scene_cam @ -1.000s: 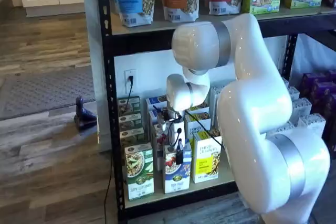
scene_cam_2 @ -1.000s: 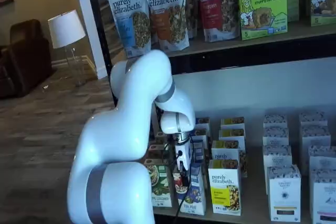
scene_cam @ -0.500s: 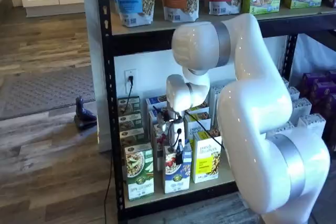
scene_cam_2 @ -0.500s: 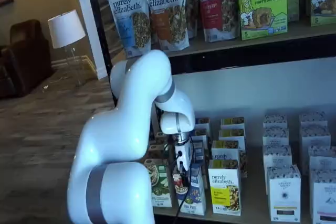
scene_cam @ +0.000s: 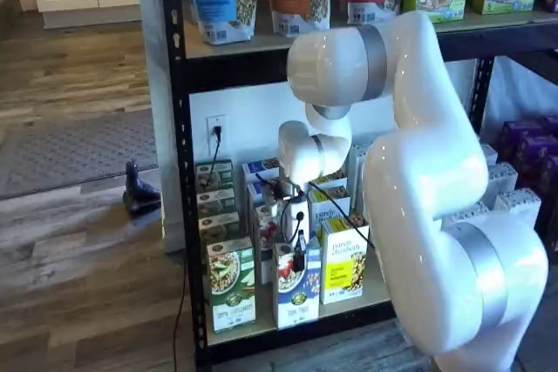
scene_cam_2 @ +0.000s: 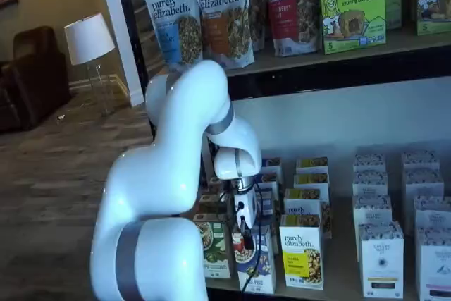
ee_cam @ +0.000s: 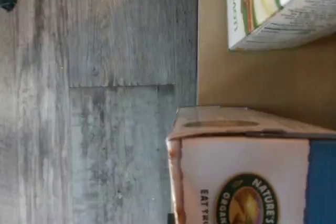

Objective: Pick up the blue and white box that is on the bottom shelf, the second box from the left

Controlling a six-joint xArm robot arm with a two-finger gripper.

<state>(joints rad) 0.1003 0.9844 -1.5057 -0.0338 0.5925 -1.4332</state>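
The gripper [scene_cam: 299, 254] hangs from the white arm [scene_cam: 418, 172] at the front of the rack, its black fingers down on the top of the blue and white box [scene_cam: 296, 289]; they look closed on that top edge, though the fingers are small and partly hidden behind a black cable in both shelf views, so the grip is read from their position rather than seen plainly. In a shelf view the gripper [scene_cam_2: 245, 229] sits directly above the same carton [scene_cam_2: 258, 267]. The box stands upright at the front edge of the bottom shelf [scene_cam: 261, 327], a pale tan board with a black beam under it, between a green and white carton [scene_cam: 231, 285] just beside it on 1 side and a yellow carton [scene_cam: 343, 260] on the other. More rows of boxes stand behind these 3. In the wrist view the box [ee_cam: 247, 177] fills the near part of the picture, its white face with a round logo and a blue band showing, with the tan deck [ee_cam: 247, 82] and the green carton [ee_cam: 278, 9] next to it and grey wood-plank floor [ee_cam: 94, 103] past the shelf edge. The upper shelf [scene_cam: 349, 37] carries granola bags [scene_cam_2: 225, 12]. A floor lamp [scene_cam_2: 88, 37] and a dark armchair [scene_cam_2: 32, 75] stand farther off in the room.
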